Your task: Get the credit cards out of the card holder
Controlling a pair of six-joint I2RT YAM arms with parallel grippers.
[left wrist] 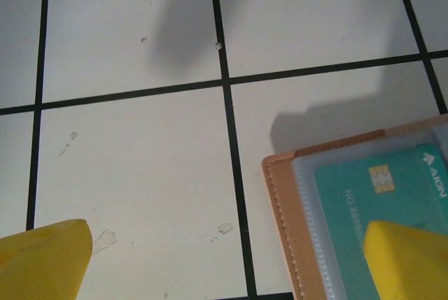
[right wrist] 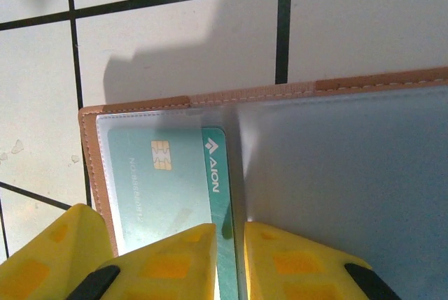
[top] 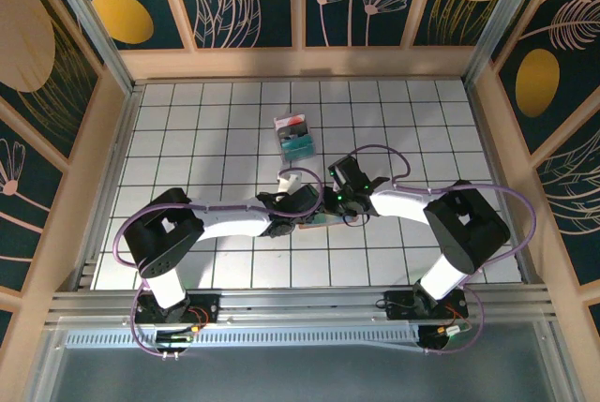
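Note:
The card holder (right wrist: 336, 174) lies open on the white gridded table, tan-edged with clear sleeves; from above a sliver of it (top: 322, 221) shows under the two wrists. A teal credit card (right wrist: 157, 188) with a gold chip sits in the left sleeve, its right edge sticking out. My right gripper (right wrist: 230, 258) is slightly open over that bare edge, next to a raised grey sleeve page. My left gripper (left wrist: 224, 265) is open wide and holds nothing. One of its yellow fingertips (left wrist: 406, 261) hovers over the card (left wrist: 378, 195); the other is over bare table to the left.
A teal rectangular pack (top: 296, 137) with red and black parts lies on the table beyond both grippers. Wooden walls ring the table (top: 187, 121). Both arms meet mid-table, wrists close together.

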